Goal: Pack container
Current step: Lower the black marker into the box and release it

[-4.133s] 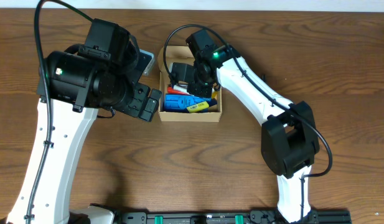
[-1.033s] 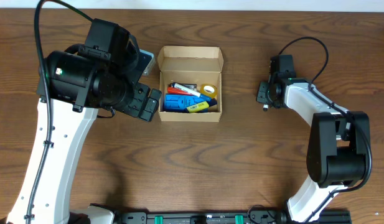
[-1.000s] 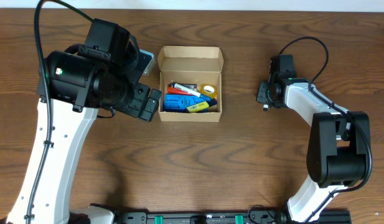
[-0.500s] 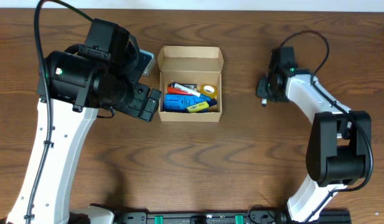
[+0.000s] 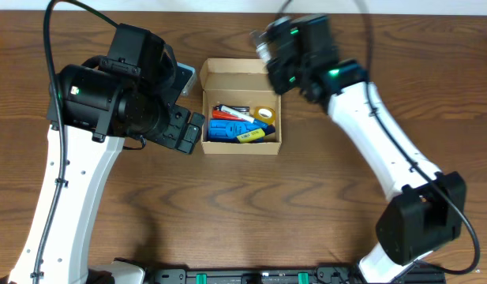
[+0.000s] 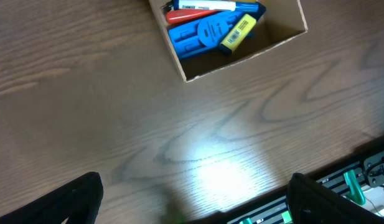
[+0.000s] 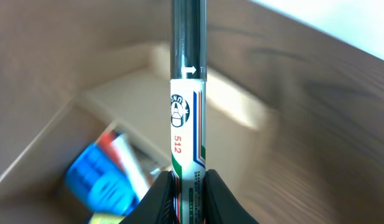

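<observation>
Looking down, you see the container [image 5: 241, 147] sitting open on the bench [image 5: 251, 205] between your two arms, with a blue plastic item [image 5: 227, 131], a yellow highlighter [image 5: 251, 136] and a tape roll [image 5: 264, 113] inside. Your right fingers [image 7: 159, 198] are clamped on a white-barrelled marker [image 7: 188, 143], up near the container's far right corner. Your left fingers [image 6: 76, 198] stand wide apart over bare bench, gripping nothing.
</observation>
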`<action>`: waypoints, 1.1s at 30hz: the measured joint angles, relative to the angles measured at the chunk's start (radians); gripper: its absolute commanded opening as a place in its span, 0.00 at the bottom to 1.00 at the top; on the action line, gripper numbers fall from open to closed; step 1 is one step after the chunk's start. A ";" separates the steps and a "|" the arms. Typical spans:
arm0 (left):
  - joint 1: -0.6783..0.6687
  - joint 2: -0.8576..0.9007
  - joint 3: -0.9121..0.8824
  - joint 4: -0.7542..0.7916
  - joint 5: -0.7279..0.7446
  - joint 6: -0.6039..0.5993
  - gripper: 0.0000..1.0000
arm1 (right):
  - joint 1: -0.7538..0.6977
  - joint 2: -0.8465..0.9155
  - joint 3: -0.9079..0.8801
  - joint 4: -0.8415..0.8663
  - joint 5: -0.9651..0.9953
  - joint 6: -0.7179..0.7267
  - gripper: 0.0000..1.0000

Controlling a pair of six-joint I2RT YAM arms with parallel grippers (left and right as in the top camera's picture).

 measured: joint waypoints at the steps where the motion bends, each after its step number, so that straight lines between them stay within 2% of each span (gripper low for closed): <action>1: 0.000 0.000 0.000 0.000 0.000 0.000 0.95 | 0.020 0.003 0.000 -0.020 -0.014 -0.049 0.10; 9: 0.000 0.000 0.000 0.000 0.000 0.000 0.95 | 0.100 0.049 0.000 -0.118 -0.086 -0.347 0.07; 21: 0.000 0.000 0.000 0.000 0.000 0.000 0.95 | 0.106 0.196 0.000 -0.137 -0.081 -0.551 0.08; 22: 0.000 0.000 0.000 0.000 0.000 0.000 0.95 | 0.106 0.200 0.000 -0.137 -0.080 -0.558 0.10; 25: 0.000 0.000 0.000 0.000 0.000 0.000 0.95 | 0.106 0.205 0.000 -0.136 -0.080 -0.570 0.34; 27: 0.000 0.000 0.000 0.000 0.000 0.000 0.95 | 0.106 0.205 0.000 -0.133 -0.079 -0.576 0.43; 31: 0.000 0.000 0.000 0.000 0.000 0.000 0.95 | 0.106 0.205 -0.001 -0.128 -0.079 -0.555 0.50; 33: 0.000 0.000 0.000 0.000 0.000 0.000 0.95 | 0.106 0.205 0.000 -0.129 -0.079 -0.525 0.50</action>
